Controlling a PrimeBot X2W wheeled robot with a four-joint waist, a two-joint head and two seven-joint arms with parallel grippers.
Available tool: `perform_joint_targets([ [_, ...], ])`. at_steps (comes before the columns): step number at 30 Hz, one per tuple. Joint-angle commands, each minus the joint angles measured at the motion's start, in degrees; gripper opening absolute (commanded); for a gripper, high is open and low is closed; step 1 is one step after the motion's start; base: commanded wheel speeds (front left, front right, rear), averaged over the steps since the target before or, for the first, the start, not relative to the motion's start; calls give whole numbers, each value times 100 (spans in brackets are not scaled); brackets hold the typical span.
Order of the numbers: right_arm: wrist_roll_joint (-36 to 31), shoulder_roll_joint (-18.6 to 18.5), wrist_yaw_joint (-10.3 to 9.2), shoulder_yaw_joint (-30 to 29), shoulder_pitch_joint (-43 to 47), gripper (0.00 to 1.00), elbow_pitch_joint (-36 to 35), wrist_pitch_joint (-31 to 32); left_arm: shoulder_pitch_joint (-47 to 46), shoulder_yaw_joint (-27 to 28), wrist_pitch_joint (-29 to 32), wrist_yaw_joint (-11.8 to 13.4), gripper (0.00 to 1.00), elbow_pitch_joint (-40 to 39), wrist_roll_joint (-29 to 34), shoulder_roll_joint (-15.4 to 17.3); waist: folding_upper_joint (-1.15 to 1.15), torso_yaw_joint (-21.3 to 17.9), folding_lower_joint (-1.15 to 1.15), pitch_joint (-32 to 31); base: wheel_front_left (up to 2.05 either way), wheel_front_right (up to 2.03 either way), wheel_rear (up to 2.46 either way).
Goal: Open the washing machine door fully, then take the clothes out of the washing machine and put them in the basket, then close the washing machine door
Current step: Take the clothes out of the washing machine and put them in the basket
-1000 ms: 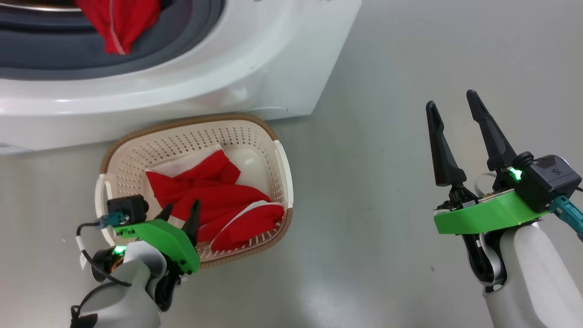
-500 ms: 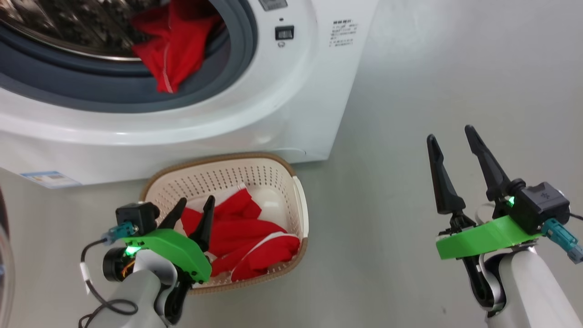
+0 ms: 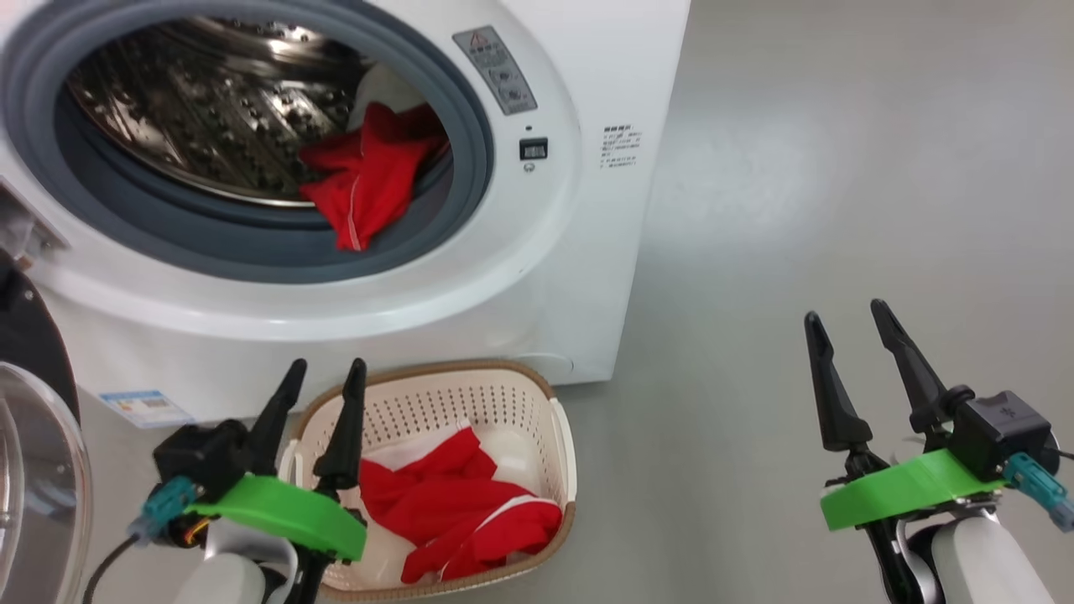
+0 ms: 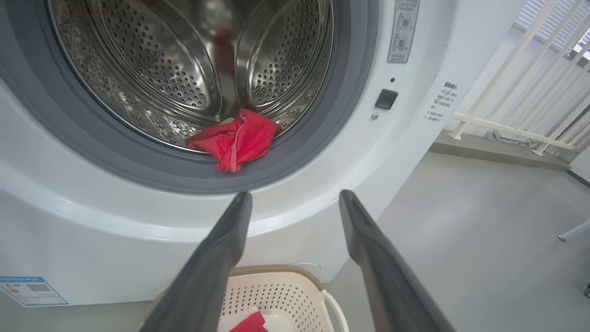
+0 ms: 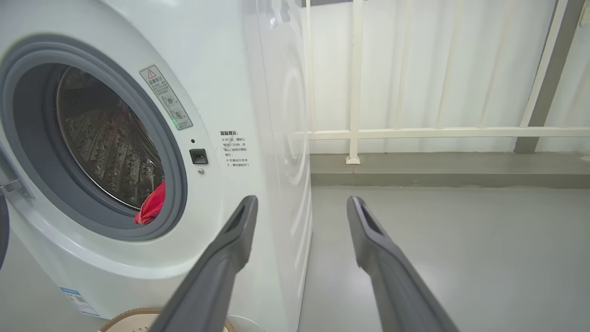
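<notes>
Hanging over washing machine [image 3: 537, 277] lip, lower right: clothes [image 3: 369, 180], long axis downward | up and ahead of left gripper [image 3: 328, 366]; spread wide, empty; nearer | right gripper [image 3: 844, 311]; spread wide, empty; well apart

Floor [image 3: 839, 210] was seen as smooth, pale grey, slightly glossy. A soft bright patch of reflected light [image 3: 738, 159] was noted on it to the right, towards the far part. Along the far edge a low grey kerb [image 5: 438, 171] was laid. A white railing [image 5: 438, 133] w/ thin vertical bars and one horizontal rail was fixed on it. Behind the railing a white translucent curtain [image 5: 415, 64] was hung, lit evenly from beyond. A grey post [image 5: 539, 78] was seen at far right. A thin pale leg [image 4: 574, 230] of some furniture was stood on the floor at right; type not identifiable.
</notes>
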Motion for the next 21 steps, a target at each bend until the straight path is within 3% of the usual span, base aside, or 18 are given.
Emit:
perform_joint_targets([
  [1, 7, -8, 37, 77, 75, 100, -124, -37, 141, 340, -70, 13, 100, -402, 222, 148, 0, -67, 0, -314, 0, 0, 0],
  [9, -139, -8, 37, -111, 481, 100, -126, -37, 926, 771, -70, 103, 100, -1184, 809, 99, 0, -168, 0, -827, 0, 0, 0],
  [21, -241, -8, 37, -332, 894, 100, -347, -37, 1819, 1280, -70, 89, 100, -1959, 1113, -85, 0, -187, 0, -1188, 0, 0, 0],
])
